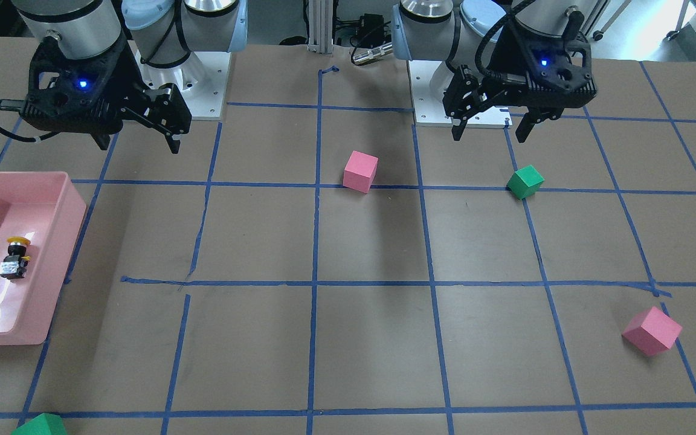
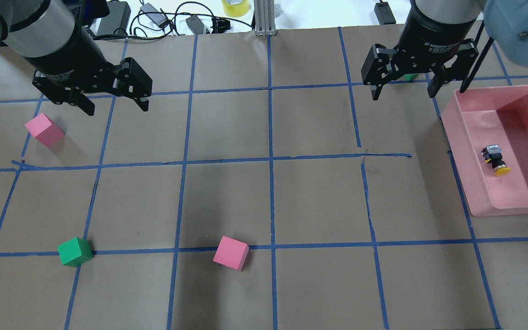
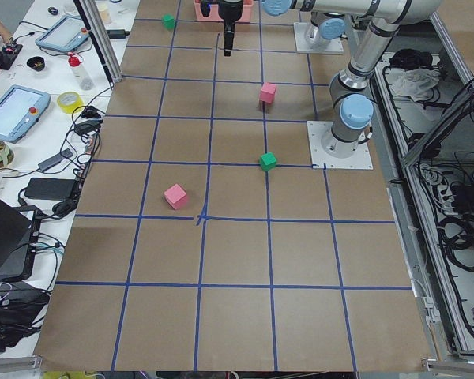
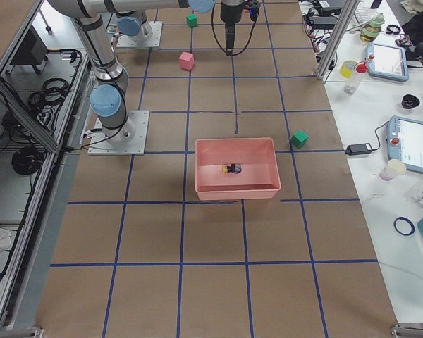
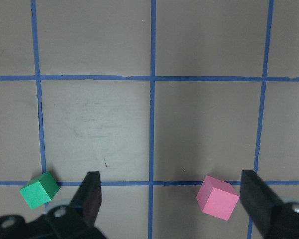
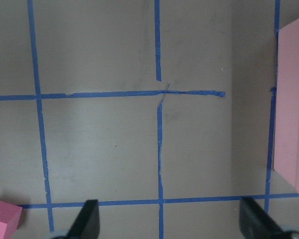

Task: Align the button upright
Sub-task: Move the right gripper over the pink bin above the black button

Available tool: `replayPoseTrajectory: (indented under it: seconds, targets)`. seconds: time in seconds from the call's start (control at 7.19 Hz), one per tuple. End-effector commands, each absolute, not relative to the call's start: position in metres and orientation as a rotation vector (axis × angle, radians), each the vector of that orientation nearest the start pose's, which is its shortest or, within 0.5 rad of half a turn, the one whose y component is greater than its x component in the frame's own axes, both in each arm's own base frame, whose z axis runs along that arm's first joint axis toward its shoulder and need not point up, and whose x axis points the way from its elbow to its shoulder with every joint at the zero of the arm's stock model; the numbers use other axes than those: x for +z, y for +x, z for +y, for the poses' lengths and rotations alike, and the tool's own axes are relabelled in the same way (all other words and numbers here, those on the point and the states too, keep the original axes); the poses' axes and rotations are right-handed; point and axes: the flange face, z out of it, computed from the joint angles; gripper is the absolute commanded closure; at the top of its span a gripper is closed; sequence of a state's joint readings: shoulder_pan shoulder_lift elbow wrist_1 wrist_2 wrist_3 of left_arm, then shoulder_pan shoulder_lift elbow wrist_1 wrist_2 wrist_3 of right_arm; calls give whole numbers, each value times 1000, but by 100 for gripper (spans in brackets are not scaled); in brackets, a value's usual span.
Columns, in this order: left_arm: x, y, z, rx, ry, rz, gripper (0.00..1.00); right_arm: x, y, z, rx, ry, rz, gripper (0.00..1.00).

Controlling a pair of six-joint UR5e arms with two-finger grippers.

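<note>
The button (image 2: 494,159) has a yellow cap, black neck and grey block. It lies on its side inside the pink bin (image 2: 460,151) at the table's right end. It also shows in the front view (image 1: 14,258) and the right side view (image 4: 232,168). My right gripper (image 2: 403,95) is open and empty, hovering above the table just left of the bin's far corner. My left gripper (image 2: 118,109) is open and empty, high over the far left of the table. Neither gripper is near the button.
A pink cube (image 2: 44,129) lies below the left gripper. A green cube (image 2: 75,251) and another pink cube (image 2: 231,253) lie near the robot's side. Another green cube (image 2: 410,77) sits behind the right gripper. The bin's edge (image 6: 289,99) shows in the right wrist view.
</note>
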State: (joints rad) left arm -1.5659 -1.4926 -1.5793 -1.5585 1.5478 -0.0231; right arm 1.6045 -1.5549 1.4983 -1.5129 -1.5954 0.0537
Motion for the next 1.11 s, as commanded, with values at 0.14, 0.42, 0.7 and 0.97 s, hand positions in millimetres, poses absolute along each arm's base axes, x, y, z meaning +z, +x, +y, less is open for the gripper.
replayPoseTrajectory:
  seconds: [0.14, 0.42, 0.7, 0.97]
  targets:
    - [522, -133, -466, -128, -42, 3161, 0, 512, 148, -493, -9, 32, 3166, 0]
    - [523, -133, -466, -131, -42, 3161, 0, 518, 148, -494, -31, 34, 3165, 0]
    - [523, -133, -466, -131, -42, 3162, 0, 521, 149, -494, -45, 32, 3155, 0]
    - [522, -133, -466, -128, -42, 3162, 0, 521, 152, -494, -52, 25, 3153, 0]
